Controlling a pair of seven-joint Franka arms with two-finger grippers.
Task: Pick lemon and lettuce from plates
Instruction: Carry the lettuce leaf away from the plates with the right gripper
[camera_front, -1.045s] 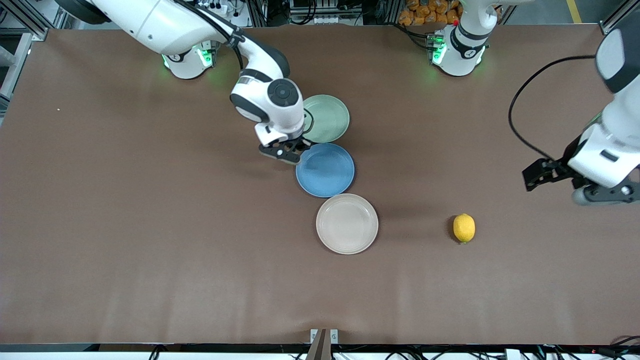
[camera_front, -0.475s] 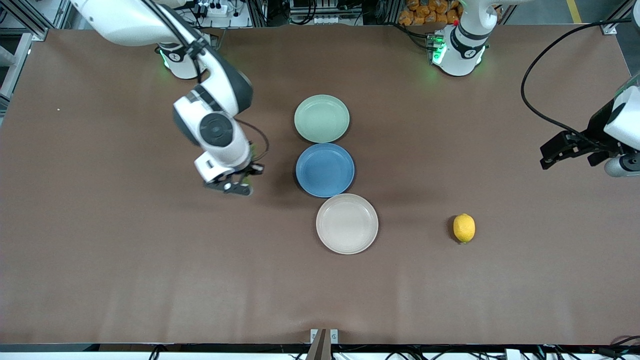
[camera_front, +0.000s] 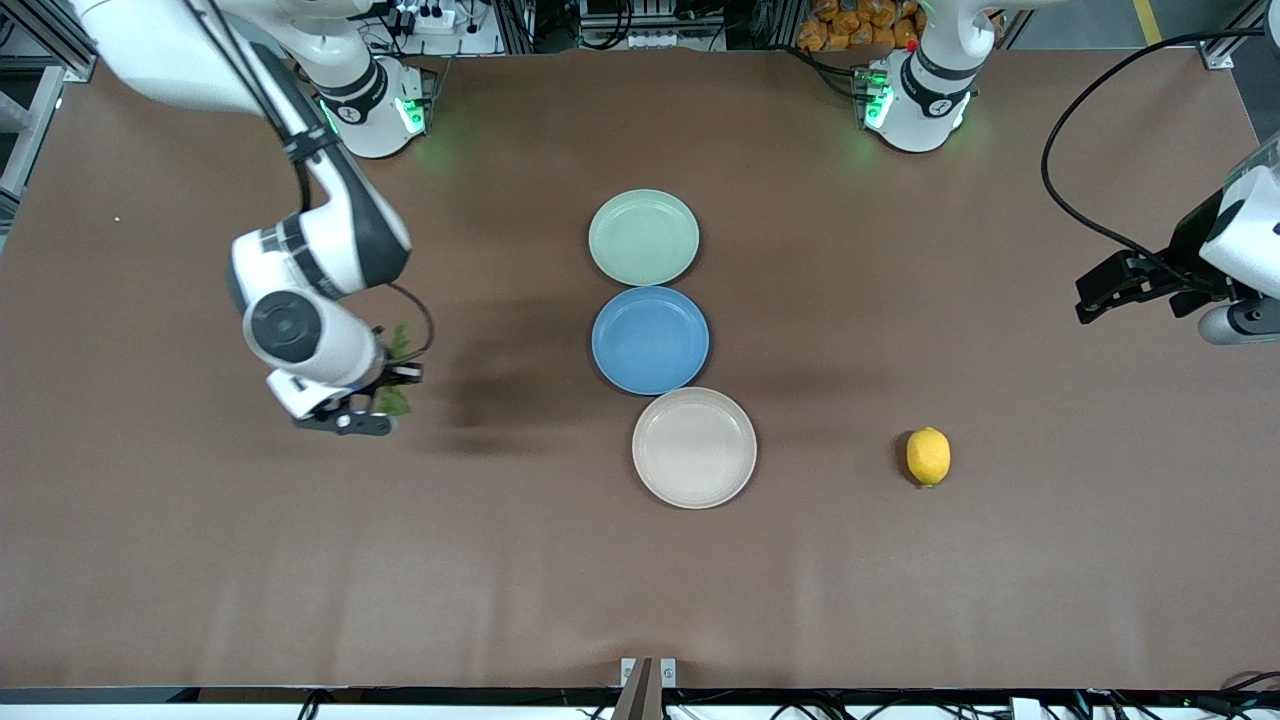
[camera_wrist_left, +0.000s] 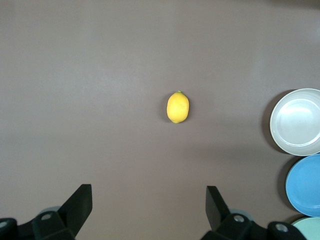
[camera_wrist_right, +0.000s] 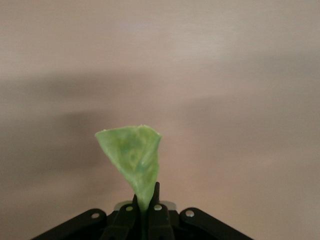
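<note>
Right gripper (camera_front: 372, 408) carried lettuce (camera_front: 393, 398) toward right arm's end, no readable writing

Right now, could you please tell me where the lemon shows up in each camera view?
Front view: lemon on the bare table, beside the beige plate, toward the left arm's end.
Left wrist view: lemon near centre, apart from the open left hand.
Right wrist view: not in it.
Shared landmark: the beige plate.

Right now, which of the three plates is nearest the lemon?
The beige-cream plate, lowest of the row; the blue plate and mint green plate lie farther from the lemon.
</note>
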